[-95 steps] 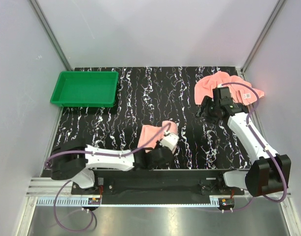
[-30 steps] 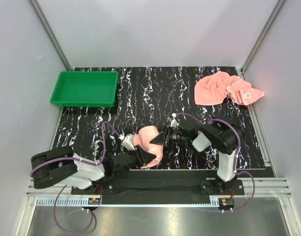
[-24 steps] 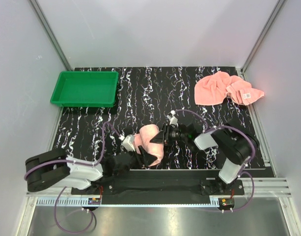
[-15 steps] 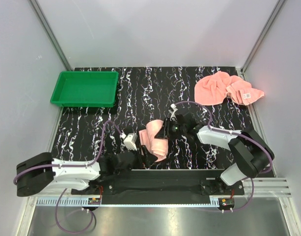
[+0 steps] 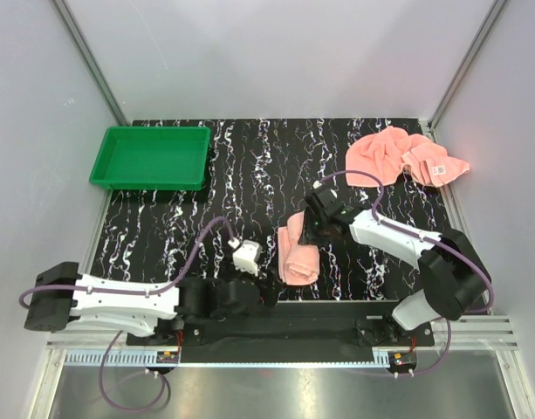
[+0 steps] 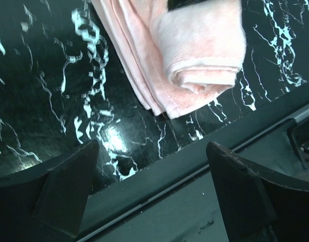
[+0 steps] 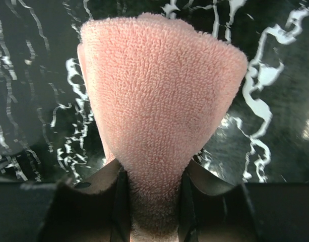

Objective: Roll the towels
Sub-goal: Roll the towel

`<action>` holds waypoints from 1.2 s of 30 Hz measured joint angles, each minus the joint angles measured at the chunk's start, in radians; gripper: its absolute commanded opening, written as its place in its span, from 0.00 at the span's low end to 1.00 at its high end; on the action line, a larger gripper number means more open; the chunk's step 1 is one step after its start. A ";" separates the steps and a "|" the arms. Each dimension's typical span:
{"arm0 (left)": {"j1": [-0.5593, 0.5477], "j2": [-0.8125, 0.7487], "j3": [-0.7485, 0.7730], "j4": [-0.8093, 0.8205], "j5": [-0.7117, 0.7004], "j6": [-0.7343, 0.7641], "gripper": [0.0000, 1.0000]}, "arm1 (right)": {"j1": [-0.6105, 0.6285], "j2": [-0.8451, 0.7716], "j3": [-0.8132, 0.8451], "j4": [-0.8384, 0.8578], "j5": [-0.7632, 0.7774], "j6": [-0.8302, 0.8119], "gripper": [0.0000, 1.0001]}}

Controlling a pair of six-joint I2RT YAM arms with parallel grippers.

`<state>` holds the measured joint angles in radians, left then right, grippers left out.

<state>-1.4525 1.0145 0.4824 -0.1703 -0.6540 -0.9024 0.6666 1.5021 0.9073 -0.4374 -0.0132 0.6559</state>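
One towel [image 5: 298,255] lies rolled by the worktop's [image 5: 250,175] near edge, right gripper [image 5: 314,229] clamped on it, left gripper [image 6: 151,161] spread wide, holding nothing. The other towel [image 5: 398,157] lies crumpled at the far right corner, not yet rolled.

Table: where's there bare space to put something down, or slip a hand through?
The widest bare stretch of table lies between the green tray and the crumpled towel. Another lies in front of the tray, left of the left gripper. It is crowded at the front middle, where the right gripper pinches the rolled towel.
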 measured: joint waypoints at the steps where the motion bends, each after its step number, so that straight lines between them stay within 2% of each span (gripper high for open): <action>1: -0.026 0.026 0.032 -0.022 -0.035 0.016 0.97 | 0.011 0.003 0.016 -0.032 0.027 0.006 0.12; 6: -0.123 0.200 0.167 -0.036 -0.174 0.126 0.99 | 0.095 0.069 0.111 -0.154 0.138 0.036 0.16; 10: -0.157 0.355 0.249 0.035 -0.241 0.249 0.99 | 0.154 0.130 0.170 -0.207 0.191 0.056 0.20; 15: -0.158 0.486 0.277 0.157 -0.264 0.381 0.99 | 0.191 0.138 0.175 -0.214 0.208 0.075 0.24; 21: -0.114 0.647 0.349 0.223 -0.261 0.404 0.99 | 0.202 0.135 0.169 -0.210 0.210 0.090 0.26; 24: -0.100 0.688 0.356 0.232 -0.260 0.397 0.81 | 0.204 0.135 0.169 -0.210 0.211 0.097 0.28; 25: -0.099 0.697 0.365 0.224 -0.263 0.393 0.71 | 0.204 0.136 0.169 -0.210 0.212 0.098 0.29; 26: -0.099 0.703 0.374 0.215 -0.265 0.387 0.65 | 0.205 0.136 0.169 -0.210 0.212 0.098 0.30; 28: -0.099 0.708 0.383 0.197 -0.270 0.362 0.57 | 0.205 0.137 0.169 -0.211 0.212 0.098 0.31; 30: -0.097 0.708 0.382 0.180 -0.276 0.334 0.53 | 0.206 0.139 0.172 -0.213 0.211 0.099 0.34; 34: -0.097 0.706 0.378 0.156 -0.280 0.271 0.49 | 0.210 0.145 0.178 -0.216 0.206 0.104 0.55; 36: -0.097 0.699 0.366 0.149 -0.275 0.240 0.49 | 0.212 0.147 0.180 -0.219 0.203 0.109 0.72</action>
<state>-1.5494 1.7138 0.8482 -0.0212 -0.9295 -0.6624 0.8783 1.6493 1.0878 -0.6567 0.1894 0.7647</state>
